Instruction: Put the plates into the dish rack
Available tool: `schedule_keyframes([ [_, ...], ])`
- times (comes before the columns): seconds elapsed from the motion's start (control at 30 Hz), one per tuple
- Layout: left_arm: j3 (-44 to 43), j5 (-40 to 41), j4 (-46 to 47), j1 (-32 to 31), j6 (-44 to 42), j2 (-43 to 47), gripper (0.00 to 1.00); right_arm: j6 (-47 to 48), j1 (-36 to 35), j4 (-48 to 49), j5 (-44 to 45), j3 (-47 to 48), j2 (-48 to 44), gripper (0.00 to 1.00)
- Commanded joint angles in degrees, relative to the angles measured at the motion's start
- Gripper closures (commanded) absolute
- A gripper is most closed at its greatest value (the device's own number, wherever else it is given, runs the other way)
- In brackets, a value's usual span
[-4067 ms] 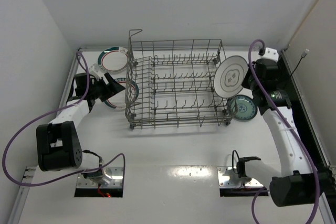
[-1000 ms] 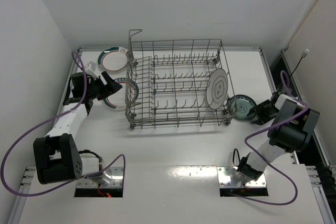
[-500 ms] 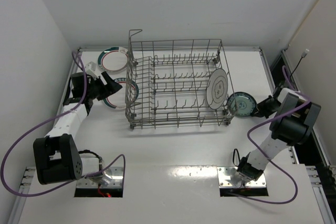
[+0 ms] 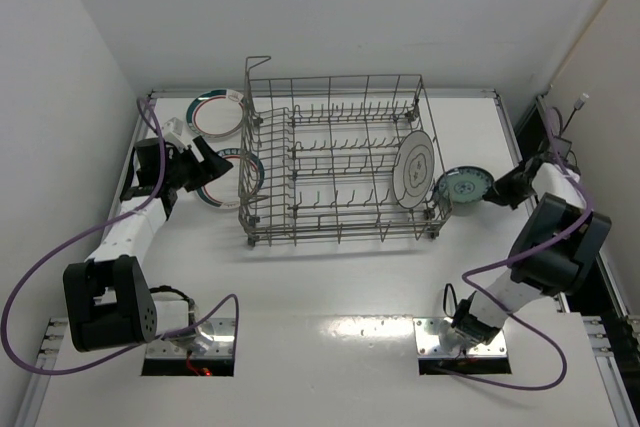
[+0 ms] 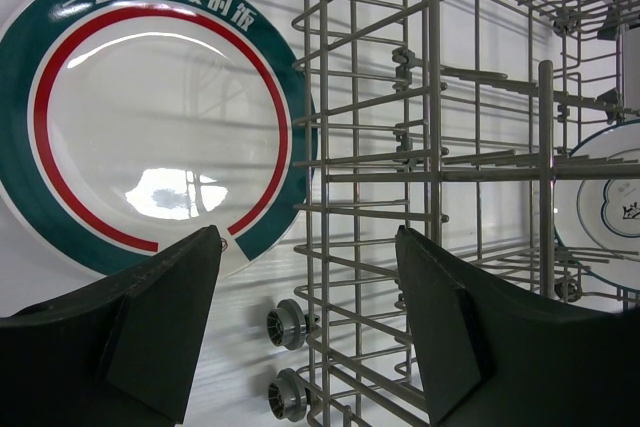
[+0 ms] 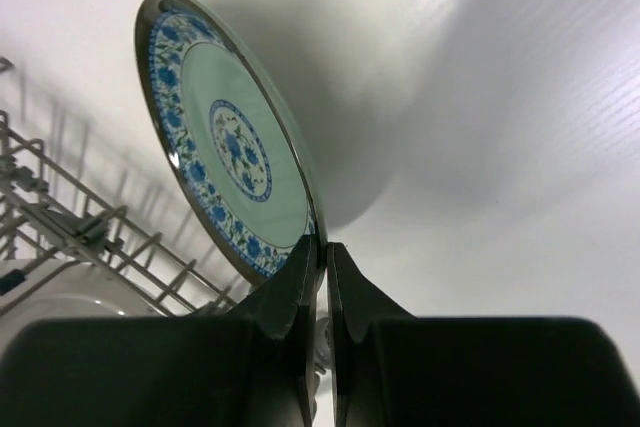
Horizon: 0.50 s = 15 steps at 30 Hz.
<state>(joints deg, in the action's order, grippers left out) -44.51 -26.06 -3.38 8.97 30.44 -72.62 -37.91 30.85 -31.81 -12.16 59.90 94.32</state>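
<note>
The grey wire dish rack [image 4: 335,162] stands mid-table with a white dark-ringed plate [image 4: 415,169] upright at its right end. My right gripper [image 4: 492,194] is shut on the rim of the small teal patterned plate [image 4: 462,187], just right of the rack. The right wrist view shows that plate [image 6: 230,137] tipped up on edge, its rim pinched between my fingertips [image 6: 322,247]. My left gripper [image 4: 205,173] stands open beside the rack's left wall, facing a green-and-red rimmed plate [image 5: 150,117]. That plate [image 4: 232,179] lies flat by the rack, partly hidden. Another banded plate [image 4: 218,113] lies behind it.
In the left wrist view the rack's wires and two small wheels [image 5: 285,327] sit between my open fingers [image 5: 150,327]. The table's raised edges run along the left and right sides, and the right arm reaches in from the right edge.
My right gripper has closed on the teal plate's rim and tipped it up off the table, shifting it slightly toward the back. The left arm has not moved.
</note>
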Motion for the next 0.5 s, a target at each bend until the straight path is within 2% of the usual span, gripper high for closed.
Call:
schedule_keyframes([
  [0.0,-0.49,0.05,1.27,-0.27,-0.82,0.81,0.32,0.38,-0.61,-0.09,0.20,4.17,-2.57,1.00],
  [0.3,-0.49,0.05,1.27,-0.27,-0.82,0.29,0.32,0.38,-2.37,-2.28,1.43,8.21,-5.03,1.00],
  [0.47,-0.49,0.05,1.27,-0.27,-0.82,0.29,0.32,0.91,-2.98,-4.13,1.96,13.48,-6.17,1.00],
])
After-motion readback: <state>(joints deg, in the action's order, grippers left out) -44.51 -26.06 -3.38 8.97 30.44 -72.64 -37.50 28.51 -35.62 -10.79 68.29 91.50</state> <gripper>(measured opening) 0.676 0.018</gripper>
